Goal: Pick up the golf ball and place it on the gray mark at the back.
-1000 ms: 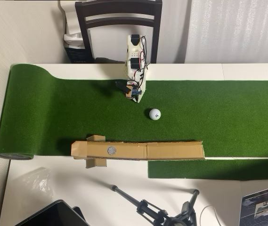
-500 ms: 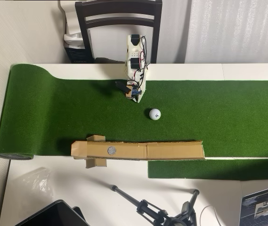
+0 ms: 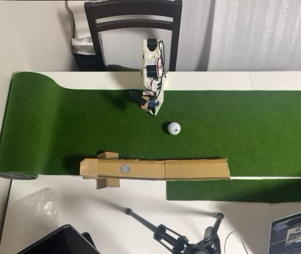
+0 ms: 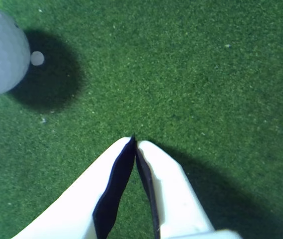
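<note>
The white dimpled golf ball [image 3: 174,128] rests on the green turf, below and right of the folded white arm in the overhead view. In the wrist view the golf ball [image 4: 1,50] fills the top left corner, casting a dark shadow. My gripper [image 4: 134,142] sits low in the wrist view with its two white fingers pressed tip to tip, shut on nothing, well apart from the ball. In the overhead view the gripper [image 3: 151,107] points down at the turf. The gray mark [image 3: 125,169] is a round spot on the brown cardboard strip [image 3: 192,169].
The green turf mat [image 3: 60,127] spans the white table, rolled up at its left end. A dark chair [image 3: 133,21] stands behind the arm. A black tripod [image 3: 182,241], a laptop [image 3: 298,233] and a clear plastic bag [image 3: 42,203] lie along the lower edge.
</note>
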`<state>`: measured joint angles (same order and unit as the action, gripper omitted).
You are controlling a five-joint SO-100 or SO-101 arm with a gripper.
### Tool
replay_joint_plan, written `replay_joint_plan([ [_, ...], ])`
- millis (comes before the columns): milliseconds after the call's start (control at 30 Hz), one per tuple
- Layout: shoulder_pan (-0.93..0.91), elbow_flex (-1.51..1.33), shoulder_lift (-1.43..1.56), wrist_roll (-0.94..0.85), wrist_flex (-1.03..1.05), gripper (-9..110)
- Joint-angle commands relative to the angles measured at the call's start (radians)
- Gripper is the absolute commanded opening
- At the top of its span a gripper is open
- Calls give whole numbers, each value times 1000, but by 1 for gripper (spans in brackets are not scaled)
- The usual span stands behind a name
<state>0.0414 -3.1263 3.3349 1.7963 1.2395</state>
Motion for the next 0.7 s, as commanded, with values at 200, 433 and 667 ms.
replay_joint_plan([
  [200,6,-67,92,-8,0,1],
  [433,5,-67,92,-8,0,1],
  [667,9,-67,92,-6,0,0],
])
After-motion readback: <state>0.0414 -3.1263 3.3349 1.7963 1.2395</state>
